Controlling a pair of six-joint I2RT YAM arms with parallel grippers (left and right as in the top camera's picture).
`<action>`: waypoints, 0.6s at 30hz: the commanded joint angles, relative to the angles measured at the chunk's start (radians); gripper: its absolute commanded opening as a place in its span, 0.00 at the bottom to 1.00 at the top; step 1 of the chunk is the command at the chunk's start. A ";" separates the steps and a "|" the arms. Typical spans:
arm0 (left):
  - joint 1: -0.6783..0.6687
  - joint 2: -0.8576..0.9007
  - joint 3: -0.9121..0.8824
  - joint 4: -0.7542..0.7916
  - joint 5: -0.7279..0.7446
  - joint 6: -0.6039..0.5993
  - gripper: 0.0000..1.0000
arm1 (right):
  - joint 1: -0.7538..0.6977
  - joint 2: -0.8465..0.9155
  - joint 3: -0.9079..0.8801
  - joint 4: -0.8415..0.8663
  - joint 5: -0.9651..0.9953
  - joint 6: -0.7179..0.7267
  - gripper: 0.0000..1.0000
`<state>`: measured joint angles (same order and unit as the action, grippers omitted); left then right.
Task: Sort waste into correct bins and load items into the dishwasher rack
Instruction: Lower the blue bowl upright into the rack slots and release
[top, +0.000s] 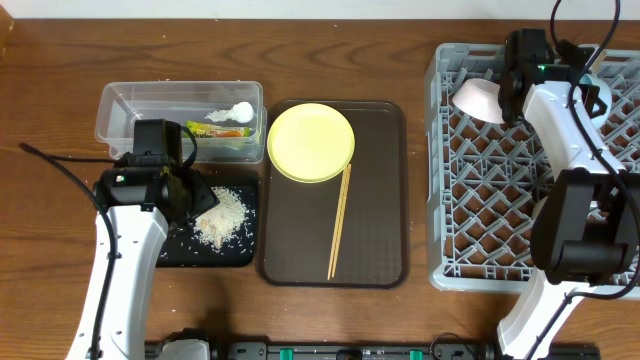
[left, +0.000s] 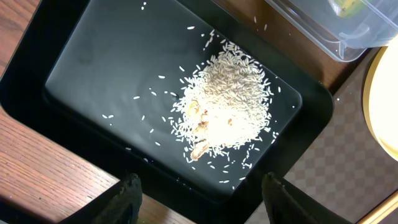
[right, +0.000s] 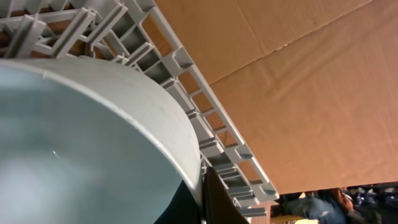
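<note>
Rice (top: 222, 217) heaped in black tray (top: 240, 253), wrapper (top: 215, 129) in clear tub (top: 120, 100), plate (top: 310, 142) beside chopsticks (top: 339, 225), pinkish bowl (top: 478, 98) tilted at rack (top: 490, 200) corner.

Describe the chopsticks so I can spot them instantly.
Find the dark brown serving tray mid-table, left of the grey rack. On it, beside the yellow plate, lie the chopsticks: two thin pale wooden sticks side by side, the tray's only long, straight thing.

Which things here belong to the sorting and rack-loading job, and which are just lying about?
Job: plate, chopsticks, bowl, rice, wrapper, white scrap, clear tub, black tray, rack.
Lying about: brown tray, cardboard.
</note>
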<state>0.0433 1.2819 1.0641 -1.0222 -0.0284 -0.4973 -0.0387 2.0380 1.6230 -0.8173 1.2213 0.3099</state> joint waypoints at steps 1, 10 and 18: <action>0.004 -0.008 -0.012 -0.006 0.002 -0.002 0.65 | 0.019 0.010 -0.010 -0.002 0.063 -0.005 0.01; 0.004 -0.008 -0.012 -0.006 0.002 -0.002 0.65 | 0.034 0.010 -0.016 -0.005 -0.007 -0.004 0.01; 0.004 -0.008 -0.012 -0.006 0.002 -0.002 0.65 | 0.076 0.010 -0.050 -0.008 -0.108 0.008 0.01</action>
<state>0.0433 1.2819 1.0641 -1.0222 -0.0284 -0.4973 0.0101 2.0380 1.6009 -0.8177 1.2098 0.3065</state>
